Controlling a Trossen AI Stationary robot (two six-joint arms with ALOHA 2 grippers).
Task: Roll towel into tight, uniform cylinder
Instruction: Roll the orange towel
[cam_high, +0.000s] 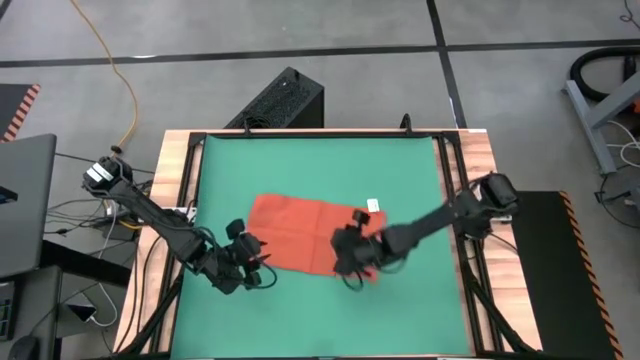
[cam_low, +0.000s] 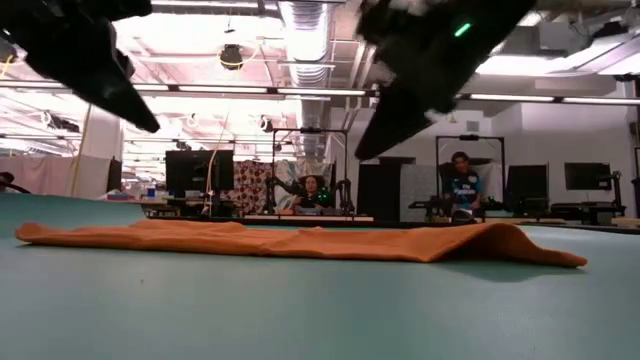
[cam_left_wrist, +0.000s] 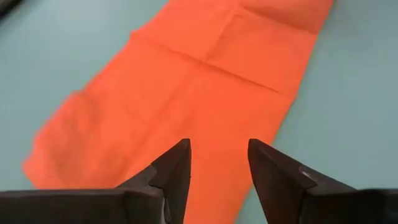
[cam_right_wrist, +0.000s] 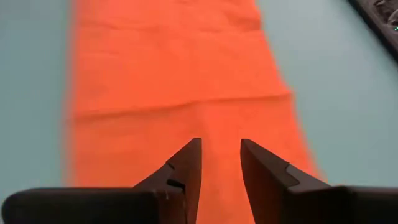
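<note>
The orange-red towel (cam_high: 305, 232) lies flat on the green table (cam_high: 320, 160) as a long folded strip with crease lines; its small white tag (cam_high: 374, 205) is at the right far corner. In the low view the towel (cam_low: 300, 242) lies low, with a slight hump near its right end. My left gripper (cam_high: 262, 262) is open, raised above the towel's left near end (cam_left_wrist: 81, 143). My right gripper (cam_high: 350, 272) is open, raised above the towel's right near end (cam_right_wrist: 186, 124). In the low view both grippers (cam_low: 110, 80) (cam_low: 400, 110) hang clear above the cloth.
A raised black and wooden frame (cam_high: 190, 180) borders the table. A black box (cam_high: 285, 100) stands beyond the far edge. A laptop (cam_high: 25, 200) and cables lie off the left side. People sit at desks (cam_low: 462, 185) in the room behind.
</note>
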